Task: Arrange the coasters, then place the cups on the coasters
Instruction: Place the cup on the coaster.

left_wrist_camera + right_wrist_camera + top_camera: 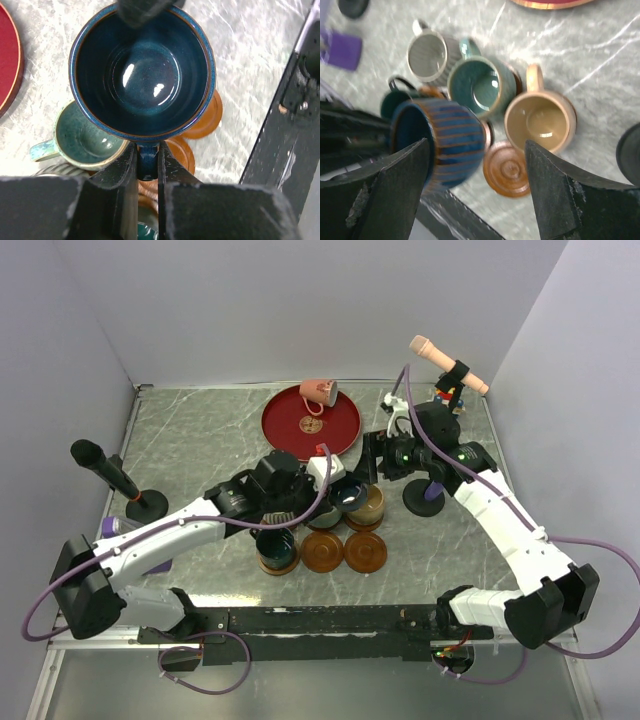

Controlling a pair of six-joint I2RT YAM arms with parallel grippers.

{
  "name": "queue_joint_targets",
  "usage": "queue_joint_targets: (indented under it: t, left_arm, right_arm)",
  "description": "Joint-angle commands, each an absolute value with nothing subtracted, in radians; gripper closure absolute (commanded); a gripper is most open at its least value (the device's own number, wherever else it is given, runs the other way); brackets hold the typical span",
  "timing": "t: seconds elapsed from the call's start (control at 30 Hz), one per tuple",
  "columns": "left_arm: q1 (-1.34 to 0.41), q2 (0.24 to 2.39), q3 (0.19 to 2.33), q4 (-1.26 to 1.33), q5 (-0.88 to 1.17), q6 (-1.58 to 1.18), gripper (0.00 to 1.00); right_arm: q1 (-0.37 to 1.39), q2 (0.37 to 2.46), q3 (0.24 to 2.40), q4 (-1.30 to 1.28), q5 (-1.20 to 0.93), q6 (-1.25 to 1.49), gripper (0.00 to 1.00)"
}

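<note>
The left claw (146, 160) clamps the dark blue cup (142, 70) by its handle (147, 169), tilted above bare coasters (205, 117) beneath, likely for placing; the right claw (475, 167) hangs released.

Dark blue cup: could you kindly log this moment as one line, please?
left end effector: shut on dark blue cup handle | right end effector: open, empty | cup: tilted, over coasters
</note>
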State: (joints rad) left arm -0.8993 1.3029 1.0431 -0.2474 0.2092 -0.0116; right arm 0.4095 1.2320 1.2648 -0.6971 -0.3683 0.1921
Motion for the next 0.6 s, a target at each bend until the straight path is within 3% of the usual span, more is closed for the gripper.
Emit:
queue_joint_targets:
  t: [0.0, 0.17, 0.57]
  left_arm:
    - [-0.876, 1.236, 1.091, -0.221, 0.325, 0.107, 0.99]
    - [-0.871, 1.250, 1.118, -0.268, 0.413, 0.149, 0.99]
    - [-0.871, 1.285, 1.186, -0.342, 0.503, 0.187, 0.99]
  right_arm:
    - [0.405, 1.221, 1.307, -0.787, -0.414, 0.074, 0.19]
    - [0.428, 1.229, 1.302, -0.785, -0.449, 0.052, 0.24]
    - [0.551, 1.269, 1.293, -0.765, -0.433, 0.014, 0.51]
